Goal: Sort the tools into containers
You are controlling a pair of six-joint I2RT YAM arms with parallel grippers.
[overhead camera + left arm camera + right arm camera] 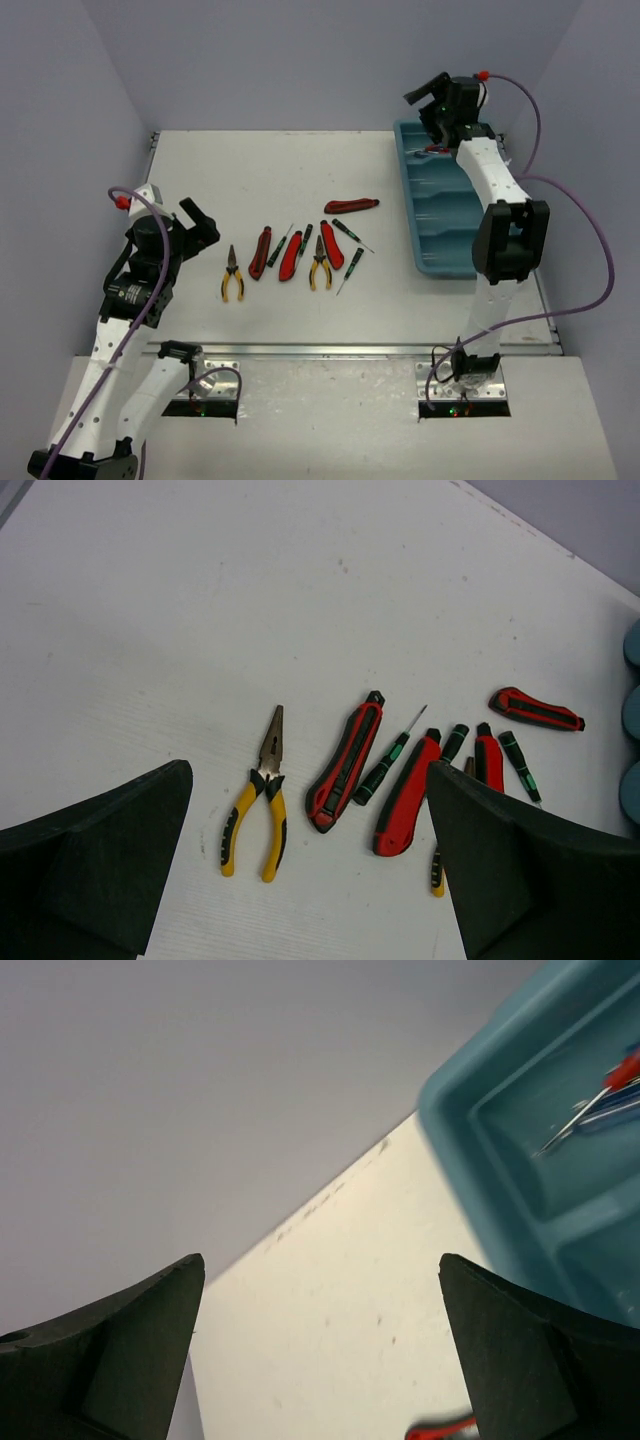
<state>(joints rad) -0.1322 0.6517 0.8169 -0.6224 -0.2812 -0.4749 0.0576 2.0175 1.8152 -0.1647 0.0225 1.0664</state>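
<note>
The tools are lying in a bunch in the middle of the white surface, in front of the two arms. Nothing is sitting on top of them or blocking the way down to them.

The teal tray is sitting at the right side of the surface, well apart from the bunch. The right arm is reaching out over the tray and hiding part of it from above.

On the surface there are four red knives. Three are lying in the bunch and one is lying alone, a little farther back. There are two pliers: the yellow pliers at the left end and the orange pliers in the middle. Four thin black-green screwdrivers are lying among them.

The tray has four compartments. The farthest one is holding some thin blue and red tools, too blurry to count.

The left end effector is hanging near the left side of the bunch, with its fingers spread wide and pinching nothing. The right end effector is hanging by the far end of the tray, with its fingers also spread wide and nothing between them.
</note>
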